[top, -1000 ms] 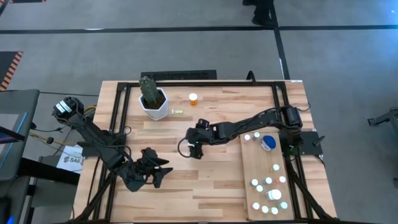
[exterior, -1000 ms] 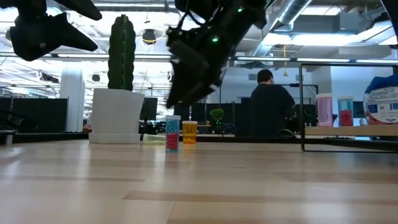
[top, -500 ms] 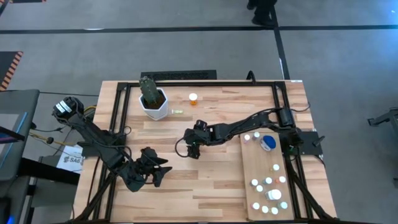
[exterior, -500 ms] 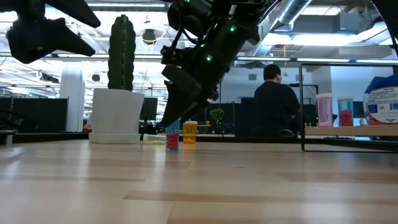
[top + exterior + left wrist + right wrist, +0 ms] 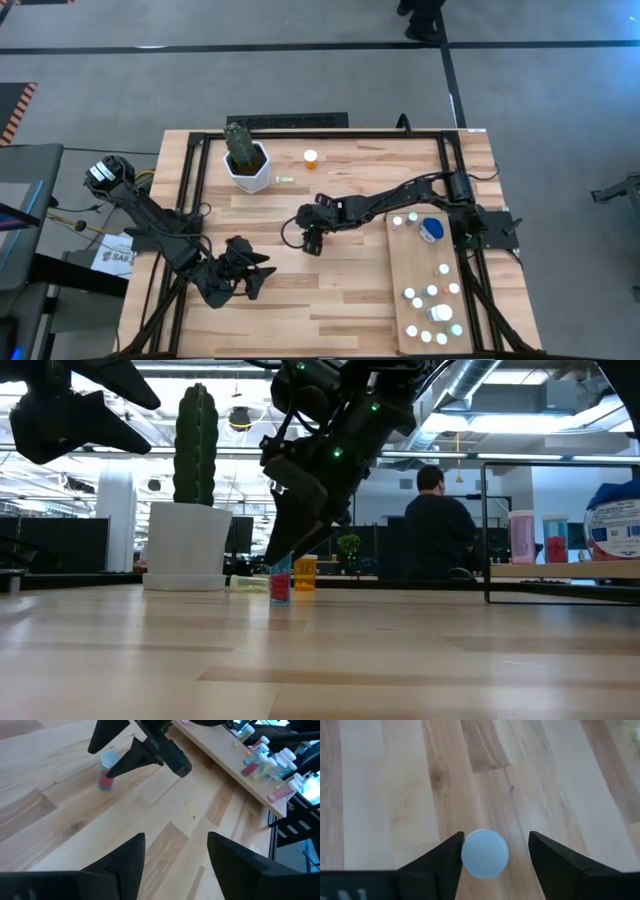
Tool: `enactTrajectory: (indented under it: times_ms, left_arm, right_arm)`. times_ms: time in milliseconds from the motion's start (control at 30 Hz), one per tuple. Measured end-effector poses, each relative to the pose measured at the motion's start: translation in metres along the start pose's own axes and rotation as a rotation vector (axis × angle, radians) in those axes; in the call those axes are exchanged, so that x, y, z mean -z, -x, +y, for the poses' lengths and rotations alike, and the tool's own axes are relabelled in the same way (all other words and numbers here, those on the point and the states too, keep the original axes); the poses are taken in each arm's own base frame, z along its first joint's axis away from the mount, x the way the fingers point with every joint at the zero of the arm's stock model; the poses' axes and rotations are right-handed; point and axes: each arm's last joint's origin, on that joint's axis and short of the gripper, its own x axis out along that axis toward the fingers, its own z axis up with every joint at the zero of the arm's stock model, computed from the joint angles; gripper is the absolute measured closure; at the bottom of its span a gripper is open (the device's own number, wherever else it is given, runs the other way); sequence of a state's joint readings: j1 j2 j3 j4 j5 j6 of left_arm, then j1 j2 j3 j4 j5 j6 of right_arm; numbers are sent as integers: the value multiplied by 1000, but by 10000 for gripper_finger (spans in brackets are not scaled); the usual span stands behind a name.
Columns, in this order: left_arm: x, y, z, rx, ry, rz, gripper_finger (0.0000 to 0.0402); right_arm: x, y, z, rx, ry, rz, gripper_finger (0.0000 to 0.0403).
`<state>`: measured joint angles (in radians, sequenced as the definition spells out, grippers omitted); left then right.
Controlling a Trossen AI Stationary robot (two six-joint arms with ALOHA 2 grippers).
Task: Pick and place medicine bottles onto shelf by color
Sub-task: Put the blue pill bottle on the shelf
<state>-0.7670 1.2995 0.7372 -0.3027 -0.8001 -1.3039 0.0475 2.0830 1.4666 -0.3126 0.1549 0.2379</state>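
A small bottle [image 5: 279, 582] with a pale blue cap [image 5: 485, 853] and a pink-red body [image 5: 105, 772] stands upright on the tabletop near its middle. My right gripper [image 5: 496, 842] slants down over it, open, with one finger on each side of the cap. In the high view the right gripper [image 5: 312, 241] hides the bottle. My left gripper [image 5: 258, 280] hangs open above the table's near left part with nothing between its fingers [image 5: 176, 845]. The shelf [image 5: 415, 268] lies at the right and carries several bottles [image 5: 432, 312]. My right gripper has one finger [image 5: 451, 857] right up against the side of the bottle's cap, and I cannot tell whether it touches. The other finger [image 5: 545, 855] stands clear of the cap. The fingers come from above, slanting from the table's right. The bottle stands on the table.
An orange bottle [image 5: 310, 157] and a small yellow-green vial [image 5: 284, 179] sit at the far middle, beside a white pot with a cactus [image 5: 247, 165]. A black frame [image 5: 445, 150] runs around the table. People are in the room beyond the table.
My right gripper has sunk toward the blue-capped bottle and shifted slightly toward the table's left, so its fingers now reach down beside the cap. Its fingers have drawn closer together. The bottle has stayed where it was.
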Motion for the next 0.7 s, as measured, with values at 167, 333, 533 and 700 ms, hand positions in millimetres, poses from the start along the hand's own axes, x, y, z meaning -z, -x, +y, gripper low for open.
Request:
enactTrajectory:
  times_ms: [167,333,533,700]
  left_arm:
    - [0,0,0,0,1,0,201]
    - [0,0,0,0,0,0,201]
    - [0,0,0,0,0,0,201]
    - [0,0,0,0,0,0,201]
  right_arm:
    - [0,0,1,-44,0,10,198]
    - [0,0,2,-52,0,12,251]
    - [0,1,1,-62,1,14,287]
    - [-4,18,-4,-95,-6,44,273]
